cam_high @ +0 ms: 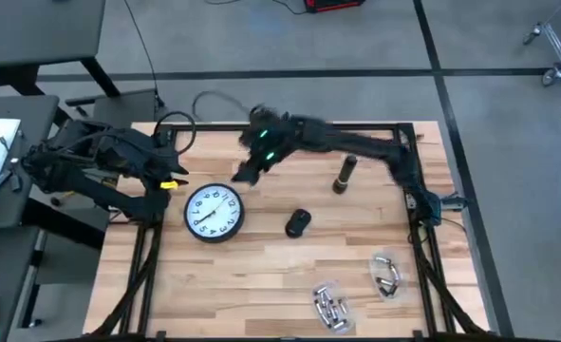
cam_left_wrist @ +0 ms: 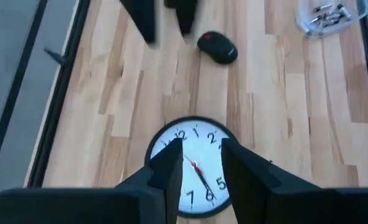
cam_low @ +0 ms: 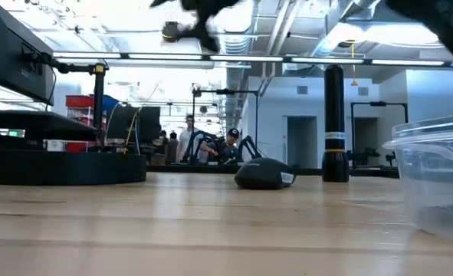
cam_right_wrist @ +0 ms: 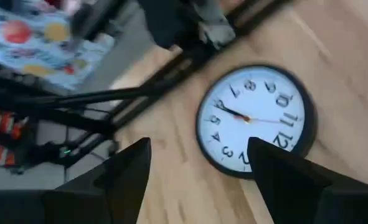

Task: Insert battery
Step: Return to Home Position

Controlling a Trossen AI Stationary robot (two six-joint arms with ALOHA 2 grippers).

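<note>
A round white wall clock (cam_high: 213, 213) with a black rim lies face up on the wooden table, left of the middle. Batteries lie in two clear containers (cam_high: 329, 306) (cam_high: 386, 274) near the front right. My left gripper (cam_left_wrist: 199, 177) hovers open over the clock's left side (cam_left_wrist: 193, 165). It holds nothing. My right gripper (cam_right_wrist: 196, 171) hangs open in the air just beyond the clock's far edge. The clock (cam_right_wrist: 253, 121) shows below it, past its spread fingers. In the low view the clock (cam_low: 65, 165) is a flat dark disc.
A black computer mouse (cam_high: 298, 222) lies right of the clock. A black flashlight (cam_high: 344, 174) stands upright farther back. The battery container (cam_low: 433, 176) fills the low view's right. Black frame rails run along the table's left and right edges. Bare wood lies at the front left.
</note>
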